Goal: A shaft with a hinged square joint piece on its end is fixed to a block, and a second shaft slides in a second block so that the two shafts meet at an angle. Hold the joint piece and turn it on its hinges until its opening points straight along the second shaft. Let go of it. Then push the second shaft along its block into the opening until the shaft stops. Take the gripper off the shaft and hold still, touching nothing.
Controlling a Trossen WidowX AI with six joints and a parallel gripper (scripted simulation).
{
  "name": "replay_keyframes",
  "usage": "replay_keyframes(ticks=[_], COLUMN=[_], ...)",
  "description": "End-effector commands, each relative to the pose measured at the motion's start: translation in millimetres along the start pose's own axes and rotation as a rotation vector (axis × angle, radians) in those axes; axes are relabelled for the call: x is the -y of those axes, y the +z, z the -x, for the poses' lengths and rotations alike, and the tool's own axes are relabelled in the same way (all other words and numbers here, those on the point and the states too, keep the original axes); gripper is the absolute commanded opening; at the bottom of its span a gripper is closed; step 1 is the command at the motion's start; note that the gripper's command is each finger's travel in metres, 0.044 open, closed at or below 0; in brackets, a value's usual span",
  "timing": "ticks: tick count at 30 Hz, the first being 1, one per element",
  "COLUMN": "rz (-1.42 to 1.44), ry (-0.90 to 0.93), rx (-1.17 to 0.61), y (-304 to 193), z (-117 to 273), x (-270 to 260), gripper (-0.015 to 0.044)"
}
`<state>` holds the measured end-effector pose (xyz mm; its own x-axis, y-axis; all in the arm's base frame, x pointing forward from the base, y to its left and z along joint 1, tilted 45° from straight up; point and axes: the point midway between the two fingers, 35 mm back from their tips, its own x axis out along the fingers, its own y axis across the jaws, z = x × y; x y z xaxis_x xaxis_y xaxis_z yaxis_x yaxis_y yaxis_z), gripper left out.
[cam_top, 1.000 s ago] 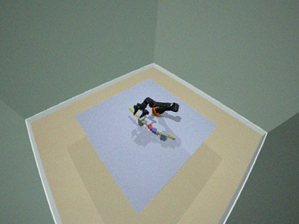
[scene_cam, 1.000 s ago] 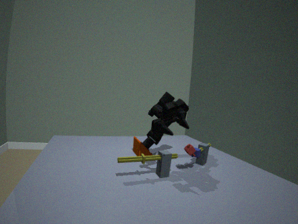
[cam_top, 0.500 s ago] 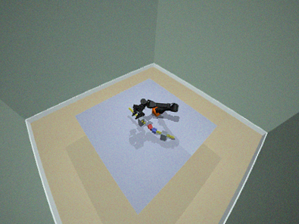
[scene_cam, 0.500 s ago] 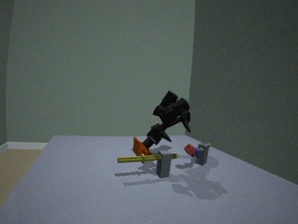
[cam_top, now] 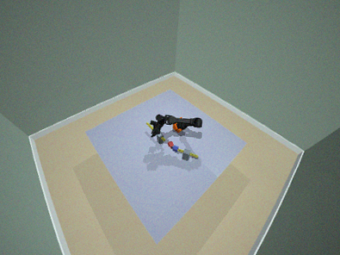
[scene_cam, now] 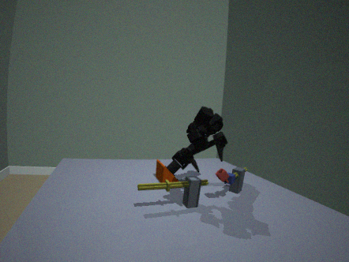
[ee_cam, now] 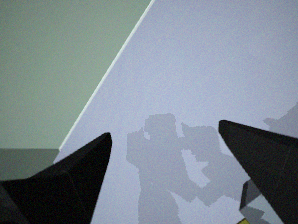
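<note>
The first shaft [cam_top: 195, 156] [scene_cam: 245, 169], yellow, is held in a grey block [cam_top: 185, 157] [scene_cam: 237, 182]. On its end sit a blue hinge part [cam_top: 175, 149] [scene_cam: 230, 178] and the red square joint piece [cam_top: 170, 144] [scene_cam: 222, 174], which faces roughly toward the second shaft; its exact angle is unclear. The second shaft [cam_top: 149, 125] [scene_cam: 151, 186], yellow with a collar, passes through another grey block [cam_top: 160, 140] [scene_cam: 192, 193]. A gap separates its inner end from the red piece. My gripper [cam_top: 153, 130] [scene_cam: 210, 166] [ee_cam: 164, 131] is open and empty, above and near the second shaft.
An orange plate-like part [cam_top: 177, 127] [scene_cam: 163, 171] is by the arm's lower links. The bluish table top [cam_top: 160, 199] [scene_cam: 99, 233] [ee_cam: 210, 55] carries both blocks. A grey block [ee_cam: 249, 196] and a bit of yellow shaft [ee_cam: 243, 221] show at the wrist view's lower right.
</note>
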<state>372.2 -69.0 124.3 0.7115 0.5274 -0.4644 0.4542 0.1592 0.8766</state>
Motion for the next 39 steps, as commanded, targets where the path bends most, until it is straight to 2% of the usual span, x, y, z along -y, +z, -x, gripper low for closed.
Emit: replay_keyframes(ticks=[1, 20, 39], rz=[-0.075, -0.411, -0.665], ry=[-0.062, -0.415, -0.832], rx=[-0.015, -0.079, -0.119], y=[-4, -41, -97], z=[-4, 2, 40], x=[4, 15, 13], gripper=[0.044, 0.044, 0.044])
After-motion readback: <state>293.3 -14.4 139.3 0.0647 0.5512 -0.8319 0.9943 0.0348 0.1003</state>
